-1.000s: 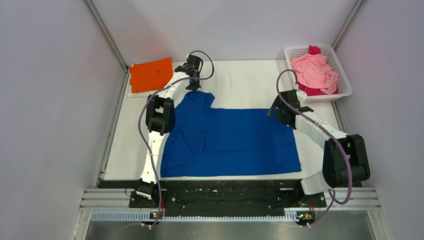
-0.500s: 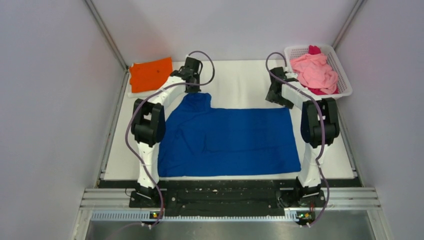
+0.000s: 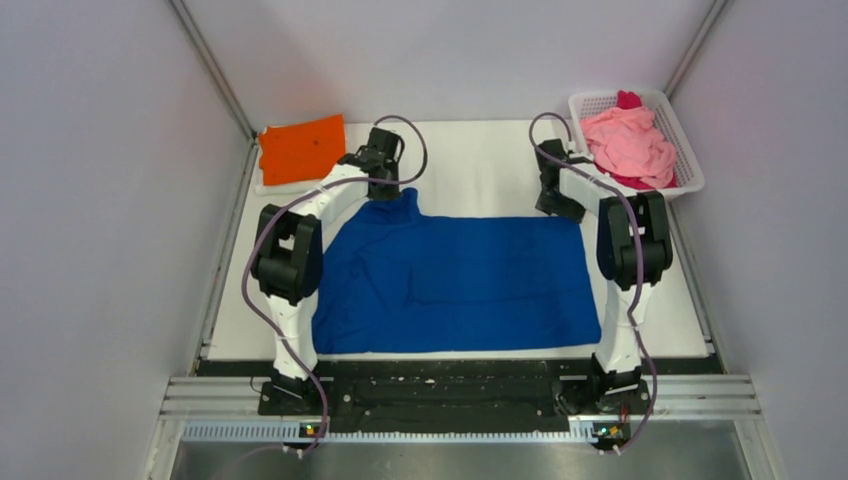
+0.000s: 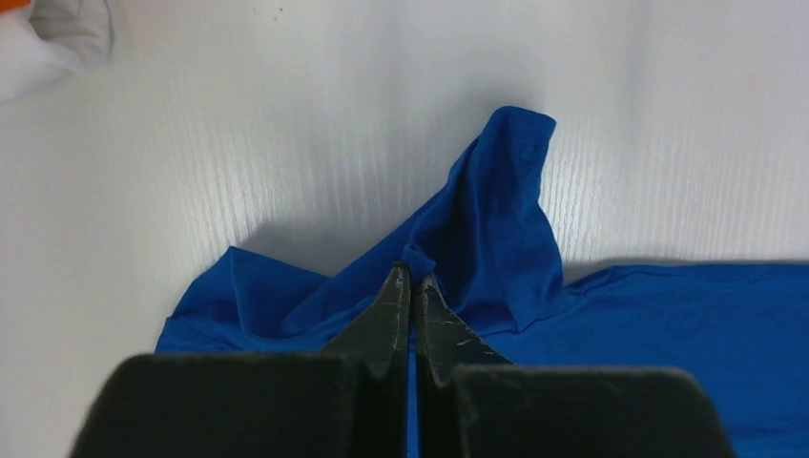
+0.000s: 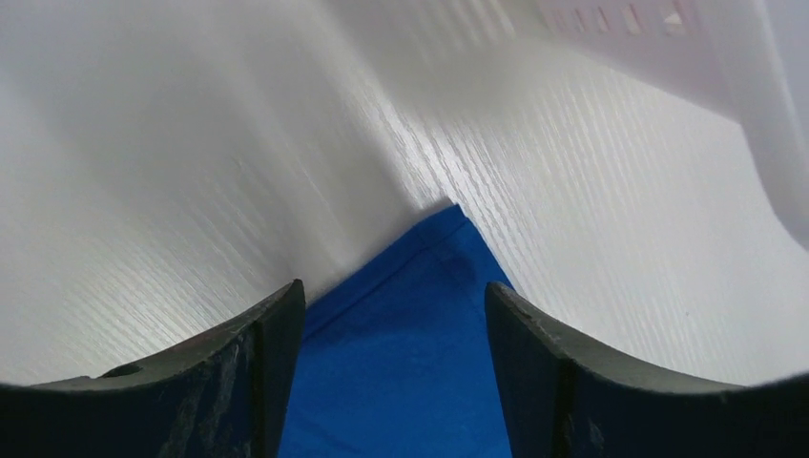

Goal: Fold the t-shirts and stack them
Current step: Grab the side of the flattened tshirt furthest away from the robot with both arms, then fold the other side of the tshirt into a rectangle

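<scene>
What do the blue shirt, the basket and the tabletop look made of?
Blue shirt: soft matte knit cloth, it creases and drapes. Basket: white plastic, seemingly; moulded lattice walls. Tabletop: white board with faint wood-grain texture, slight sheen, likely laminate.

A strip of bare table (image 3: 480,165) lies open along the far side, ending at the orange shirt (image 3: 300,148) on the left and the basket (image 3: 596,100) of pink shirts (image 3: 628,140) on the right. The blue shirt (image 3: 455,280) fills the middle. The left arm (image 3: 290,255) and right arm (image 3: 630,240) stand over the narrow bare margins beside it, with walls (image 3: 100,220) close outside.
</scene>
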